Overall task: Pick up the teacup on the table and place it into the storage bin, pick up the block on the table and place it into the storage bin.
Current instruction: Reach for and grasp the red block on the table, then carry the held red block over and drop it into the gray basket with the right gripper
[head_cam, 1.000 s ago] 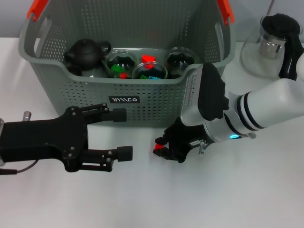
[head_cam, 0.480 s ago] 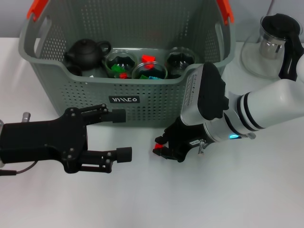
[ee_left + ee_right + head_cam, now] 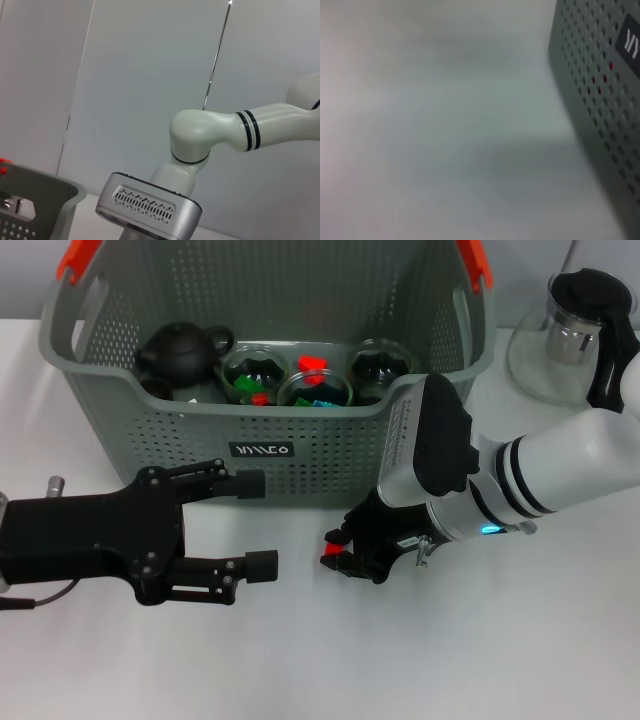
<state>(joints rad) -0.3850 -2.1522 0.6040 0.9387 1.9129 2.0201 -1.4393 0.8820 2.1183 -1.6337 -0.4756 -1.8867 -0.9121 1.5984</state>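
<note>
A: Right wrist cam, what's in it?
B: Mostly bare white worktop (image 3: 430, 125), blurry. The storage bin (image 3: 600, 125) comes in along one edge.
A: Which part of the bin?
B: A grey-green perforated wall, seen at an angle, standing on the worktop. A soft shadow lies on the surface just beside its base.
A: Label?
B: A corner of the black label (image 3: 631, 42) with white lettering, cut off by the frame edge; can't read it.
A: Anything inside?
B: Small red specks (image 3: 600, 80) show through a few holes. Can't tell what they are.
A: Gripper fingers?
B: None visible here.
</note>
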